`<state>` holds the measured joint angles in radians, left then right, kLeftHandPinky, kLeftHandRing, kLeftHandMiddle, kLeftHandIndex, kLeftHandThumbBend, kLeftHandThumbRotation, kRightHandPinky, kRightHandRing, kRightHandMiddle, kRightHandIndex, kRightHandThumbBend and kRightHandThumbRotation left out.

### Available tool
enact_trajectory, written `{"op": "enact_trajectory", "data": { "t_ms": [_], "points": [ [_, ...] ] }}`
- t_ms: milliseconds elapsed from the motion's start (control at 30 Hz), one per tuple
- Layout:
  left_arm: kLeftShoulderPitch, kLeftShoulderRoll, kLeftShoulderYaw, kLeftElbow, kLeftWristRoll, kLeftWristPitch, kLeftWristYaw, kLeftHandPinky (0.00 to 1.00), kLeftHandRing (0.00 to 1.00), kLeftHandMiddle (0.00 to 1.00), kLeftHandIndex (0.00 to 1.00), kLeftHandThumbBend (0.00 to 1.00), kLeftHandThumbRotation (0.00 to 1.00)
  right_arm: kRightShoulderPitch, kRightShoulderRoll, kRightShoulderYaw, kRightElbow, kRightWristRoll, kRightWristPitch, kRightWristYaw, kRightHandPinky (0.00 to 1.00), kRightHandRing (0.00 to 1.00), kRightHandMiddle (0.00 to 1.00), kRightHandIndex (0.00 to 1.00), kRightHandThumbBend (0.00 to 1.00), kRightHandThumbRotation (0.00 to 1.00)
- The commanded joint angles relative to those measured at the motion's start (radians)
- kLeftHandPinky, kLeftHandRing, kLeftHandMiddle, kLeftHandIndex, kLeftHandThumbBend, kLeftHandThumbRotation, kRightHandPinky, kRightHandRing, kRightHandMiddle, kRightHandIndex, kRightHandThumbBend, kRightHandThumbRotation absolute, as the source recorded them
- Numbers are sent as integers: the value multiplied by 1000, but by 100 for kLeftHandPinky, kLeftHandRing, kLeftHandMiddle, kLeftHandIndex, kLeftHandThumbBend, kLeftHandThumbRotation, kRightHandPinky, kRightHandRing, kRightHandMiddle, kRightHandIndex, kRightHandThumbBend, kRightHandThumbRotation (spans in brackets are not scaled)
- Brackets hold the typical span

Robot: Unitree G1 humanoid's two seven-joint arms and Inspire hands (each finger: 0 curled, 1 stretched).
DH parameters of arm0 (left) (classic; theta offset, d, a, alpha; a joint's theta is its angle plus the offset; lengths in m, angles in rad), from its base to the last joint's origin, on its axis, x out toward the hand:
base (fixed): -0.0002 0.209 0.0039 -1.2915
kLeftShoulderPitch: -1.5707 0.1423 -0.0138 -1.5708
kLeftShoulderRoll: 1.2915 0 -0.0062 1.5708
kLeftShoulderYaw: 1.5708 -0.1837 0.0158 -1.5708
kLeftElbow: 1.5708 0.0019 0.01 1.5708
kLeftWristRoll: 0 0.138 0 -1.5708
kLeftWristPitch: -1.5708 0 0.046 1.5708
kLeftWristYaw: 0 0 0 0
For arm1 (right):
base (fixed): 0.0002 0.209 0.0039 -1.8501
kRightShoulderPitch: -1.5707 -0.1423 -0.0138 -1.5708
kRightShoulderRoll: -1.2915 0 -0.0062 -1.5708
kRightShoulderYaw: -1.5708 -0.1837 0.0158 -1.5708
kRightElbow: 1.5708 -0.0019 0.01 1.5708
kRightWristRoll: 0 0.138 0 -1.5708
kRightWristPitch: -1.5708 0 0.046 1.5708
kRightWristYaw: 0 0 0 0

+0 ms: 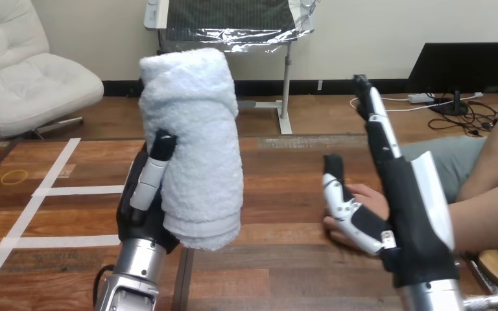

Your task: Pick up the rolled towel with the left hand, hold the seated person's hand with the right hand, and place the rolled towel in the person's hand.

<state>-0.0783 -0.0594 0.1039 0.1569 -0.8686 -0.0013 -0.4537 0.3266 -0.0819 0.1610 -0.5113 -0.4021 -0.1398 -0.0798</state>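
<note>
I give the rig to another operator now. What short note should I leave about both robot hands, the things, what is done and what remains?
Left robot hand: shut on the rolled towel, held upright above the table.
Right robot hand: open, fingers straight and pointing up. The person's hand lies close behind it, between thumb and palm, not gripped.
Done: towel picked up.
Left: hold the person's hand, then place the towel in it.

The rolled towel (194,142) is seen as plain white, perhaps faintly bluish. The left hand (144,194) and right hand (407,194) are finished in black and white. The table (285,272) is marked by brown wood grain.
</note>
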Motion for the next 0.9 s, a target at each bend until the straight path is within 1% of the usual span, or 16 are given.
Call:
{"op": "enact_trajectory", "data": {
  "t_ms": [0, 33, 100, 200, 233, 300, 333, 400, 433, 500, 567, 633, 700, 767, 800, 867],
  "points": [
    [-66, -70, -6, -57, 12, -15, -10, 32, 35, 40, 46, 89, 0, -68, -27, -58, -60, -8, 49, 30, 100, 100, 100, 100, 2, 0],
    [-68, -69, -7, -55, 19, -18, -11, 32, 35, 40, 46, 89, 0, -72, -40, -71, -66, -21, 68, 42, 100, 100, 100, 100, 3, 0],
    [-70, -68, -8, -53, 28, -20, -13, 31, 35, 40, 46, 89, 0, -77, -54, -84, -73, -35, 89, 57, 100, 100, 100, 100, 8, 0],
    [-73, -69, -10, -51, 41, -25, -12, 31, 35, 40, 46, 88, 0, -88, -84, -111, -87, -82, 136, 86, 100, 100, 99, 99, 16, 0],
    [-75, -69, -11, -49, 43, -26, -14, 31, 35, 40, 46, 88, 0, -97, -110, -123, -86, -115, 143, 97, 100, 100, 99, 99, 19, 0],
    [-77, -69, -10, -46, 45, -27, -16, 31, 35, 40, 46, 88, 0, -107, -139, -136, -85, -153, 150, 110, 97, 97, 97, 96, 27, 0],
    [-78, -70, -10, -43, 46, -27, -20, 31, 35, 40, 46, 88, 0, -115, -164, -151, -80, -162, 153, 126, 95, 94, 95, 93, 35, 0],
    [-80, -71, -9, -40, 47, -27, -23, 31, 35, 40, 46, 88, 0, -124, -188, -167, -76, -166, 159, 147, 93, 93, 93, 91, 41, 0],
    [-81, -71, -9, -38, 51, -29, -24, 31, 35, 40, 46, 88, 0, -131, -208, -178, -76, -177, 177, 170, 92, 92, 93, 91, 43, 0],
    [-82, -71, -10, -37, 56, -31, -24, 31, 35, 40, 45, 88, 0, -139, -227, -189, -79, -191, 202, 197, 90, 92, 92, 89, 50, 0],
    [-83, -70, -11, -34, 63, -35, -27, 31, 35, 40, 45, 88, 0, -150, -264, -203, -81, -215, 238, 243, 89, 91, 91, 89, 54, 0],
    [-84, -71, -13, -31, 68, -38, -29, 31, 35, 40, 45, 87, 0, -161, -293, -217, -80, -224, 267, 281, 87, 91, 91, 88, 61, 0],
    [-84, -72, -14, -29, 70, -40, -31, 31, 35, 40, 45, 87, 0, -168, -311, -227, -78, -225, 287, 309, 86, 91, 91, 87, 64, 0],
    [-84, -74, -15, -26, 72, -42, -31, 31, 35, 40, 45, 87, 0, -181, -347, -237, -68, -241, 314, 350, 85, 91, 91, 87, 67, 0],
    [-84, -75, -15, -25, 73, -43, -32, 31, 35, 40, 45, 87, 0, -184, -357, -240, -66, -246, 323, 362, 85, 90, 91, 87, 68, 0],
    [-85, -75, -18, -20, 82, -50, -38, 31, 35, 40, 45, 87, 0, -198, -396, -246, -48, -264, 336, 395, 84, 90, 90, 86, 71, 0]
  ]
}}
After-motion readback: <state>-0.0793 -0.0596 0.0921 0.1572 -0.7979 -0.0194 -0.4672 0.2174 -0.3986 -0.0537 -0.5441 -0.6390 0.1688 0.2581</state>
